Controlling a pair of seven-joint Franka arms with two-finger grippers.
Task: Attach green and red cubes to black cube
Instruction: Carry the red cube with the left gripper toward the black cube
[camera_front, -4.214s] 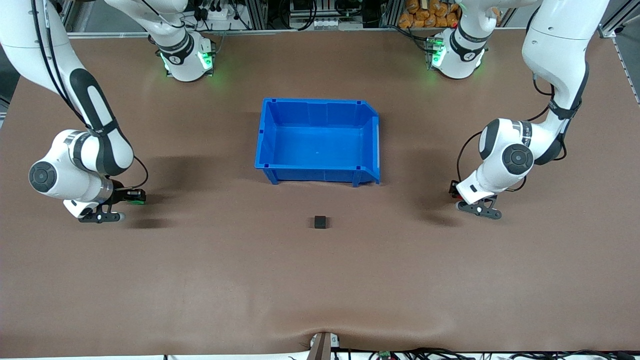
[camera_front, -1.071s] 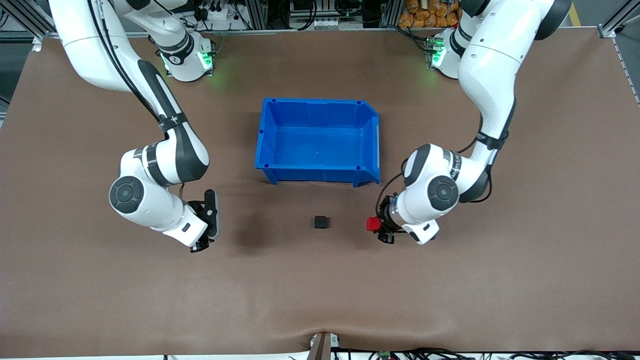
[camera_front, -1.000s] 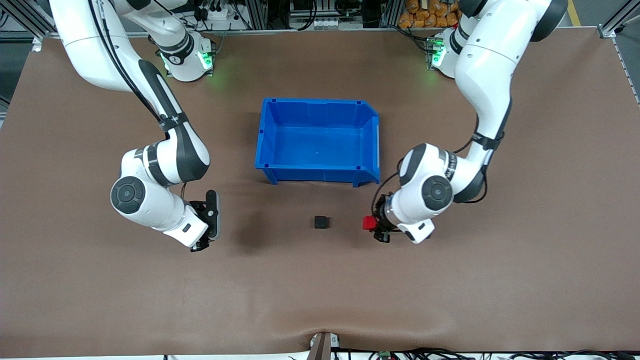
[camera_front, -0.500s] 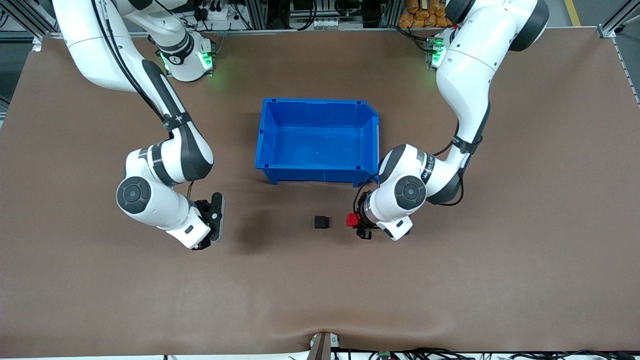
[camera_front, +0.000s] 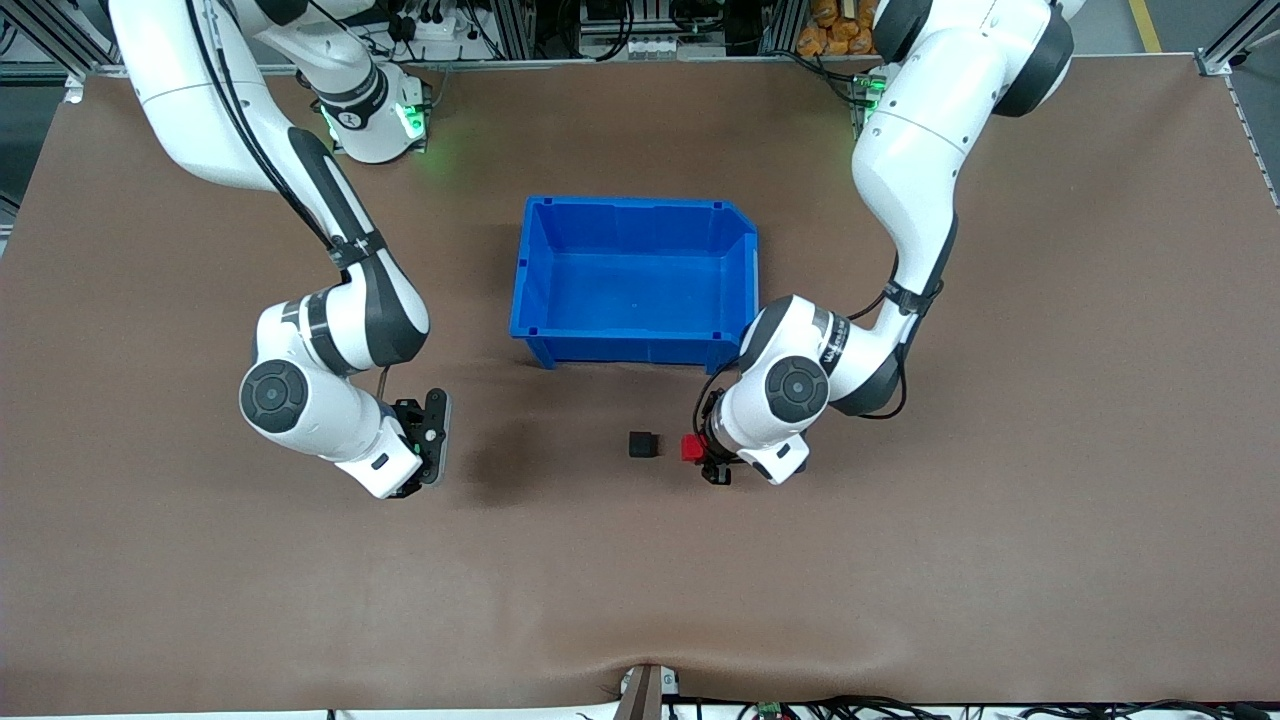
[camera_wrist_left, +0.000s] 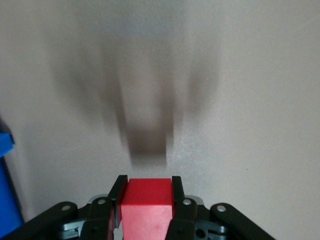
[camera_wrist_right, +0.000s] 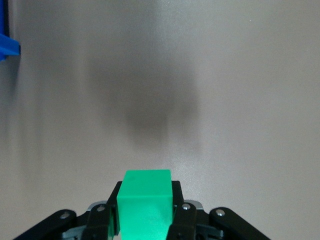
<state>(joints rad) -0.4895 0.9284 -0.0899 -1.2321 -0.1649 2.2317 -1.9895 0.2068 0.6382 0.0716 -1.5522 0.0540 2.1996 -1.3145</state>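
The black cube (camera_front: 641, 444) rests on the brown table, nearer the front camera than the blue bin. My left gripper (camera_front: 699, 452) is shut on the red cube (camera_front: 690, 448) and holds it low over the table. It is just beside the black cube, toward the left arm's end, with a narrow gap between them. In the left wrist view the red cube (camera_wrist_left: 146, 204) fills the left gripper (camera_wrist_left: 146, 186), and a dark blurred shape lies ahead of it. My right gripper (camera_front: 430, 445) hangs over bare table toward the right arm's end, shut on the green cube (camera_wrist_right: 145, 206).
The open blue bin (camera_front: 518, 270) stands mid-table with nothing in it, and its corner (camera_wrist_right: 7, 47) shows in the right wrist view. Both arm bases stand along the table edge farthest from the front camera. Brown cloth covers the table.
The left arm has carried the red cube steadily toward the black cube, from well apart to almost touching. The right arm has moved in toward mid-table, rising and turning, still holding the green cube.
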